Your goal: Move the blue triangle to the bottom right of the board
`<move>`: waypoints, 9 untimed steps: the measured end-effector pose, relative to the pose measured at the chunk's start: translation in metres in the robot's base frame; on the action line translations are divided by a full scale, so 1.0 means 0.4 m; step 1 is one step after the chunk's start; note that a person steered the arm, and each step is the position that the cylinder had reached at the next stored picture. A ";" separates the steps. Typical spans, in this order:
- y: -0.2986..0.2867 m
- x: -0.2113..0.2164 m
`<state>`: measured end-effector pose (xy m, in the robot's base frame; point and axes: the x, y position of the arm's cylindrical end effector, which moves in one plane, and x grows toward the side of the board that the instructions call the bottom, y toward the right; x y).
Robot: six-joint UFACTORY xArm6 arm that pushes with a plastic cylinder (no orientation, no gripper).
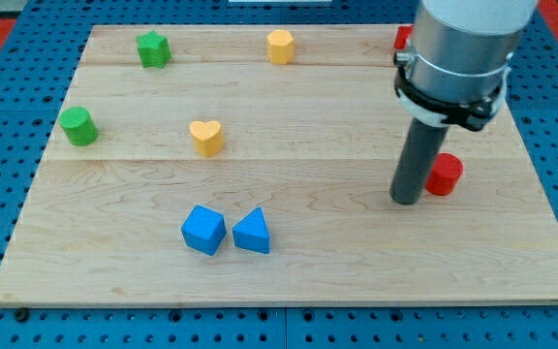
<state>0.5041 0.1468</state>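
The blue triangle [252, 233] lies on the wooden board [356, 262] at the lower middle, touching or nearly touching a blue cube [203, 230] on its left. My tip [406, 201] rests on the board well to the triangle's right, just left of a red round block [445, 174]. The rod hangs from the grey arm body at the view's top right.
A yellow heart block [206, 137] sits above the blue pair. A green cylinder [78, 126] is at the left, a green star-like block [153, 48] at the top left, a yellow hexagonal block [280, 46] at the top middle. Another red block [402, 38] is partly hidden behind the arm.
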 end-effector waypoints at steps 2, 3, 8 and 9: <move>0.115 -0.090; 0.166 -0.060; 0.075 -0.052; 0.024 -0.015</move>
<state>0.4983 0.1564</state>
